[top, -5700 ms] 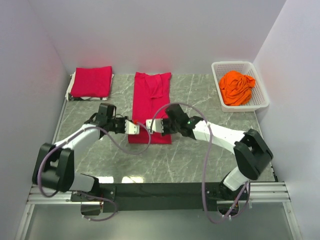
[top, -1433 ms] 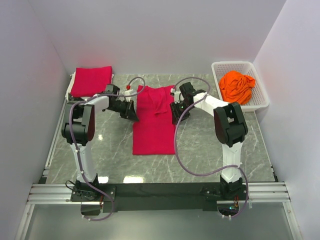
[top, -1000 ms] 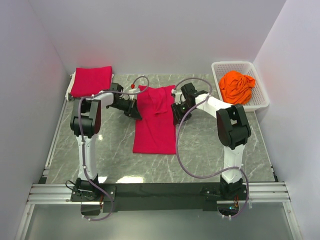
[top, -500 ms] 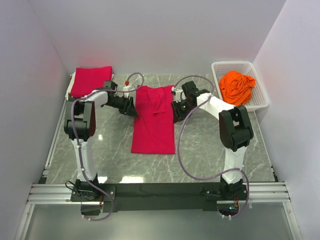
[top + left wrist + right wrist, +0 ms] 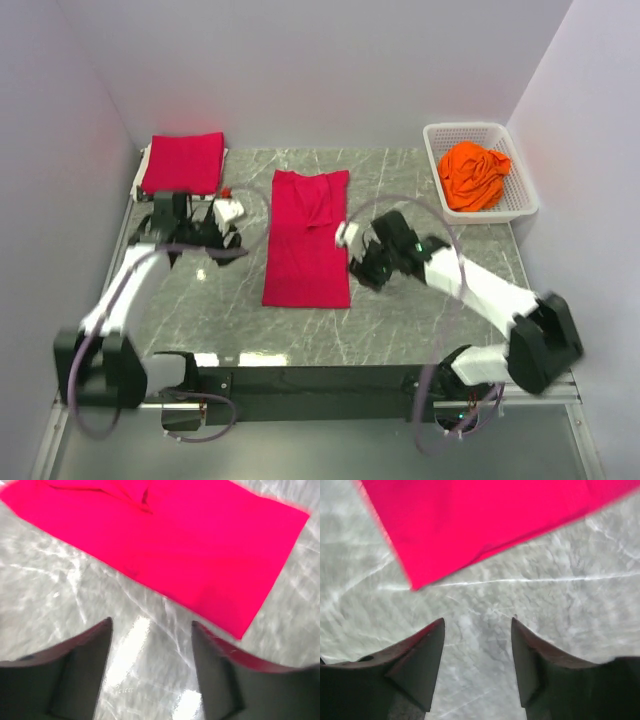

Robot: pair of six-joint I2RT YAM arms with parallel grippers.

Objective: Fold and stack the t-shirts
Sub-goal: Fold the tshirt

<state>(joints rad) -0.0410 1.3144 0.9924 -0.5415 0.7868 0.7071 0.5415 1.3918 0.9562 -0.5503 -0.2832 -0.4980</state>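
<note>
Crimson t-shirt [image 5: 307, 240], folded to a long strip, lies flat mid-way across the marble table [image 5: 200, 290]. Left gripper [image 5: 150, 625] is beside its left edge and right gripper [image 5: 477, 624] by its near-right corner. Both have jaws apart and empty. Folded red stack [image 5: 183, 163] at far-left corner. The orange t-shirt [image 5: 473, 175] is bunched in basket [image 5: 430, 135], far-right corner.

A: How is the table [image 5: 400, 180] surfaced?

B: A grey pattern with white marble veins is seen, and a bright glare [image 5: 262, 358] is reflected near its front edge.

A: How is it enclosed?

B: It is shut in by a plain pale back wall [image 5: 320, 70], left wall [image 5: 50, 150] and right wall [image 5: 590, 130]. An aluminium rail [image 5: 545, 385] is fixed along the near edge.
</note>
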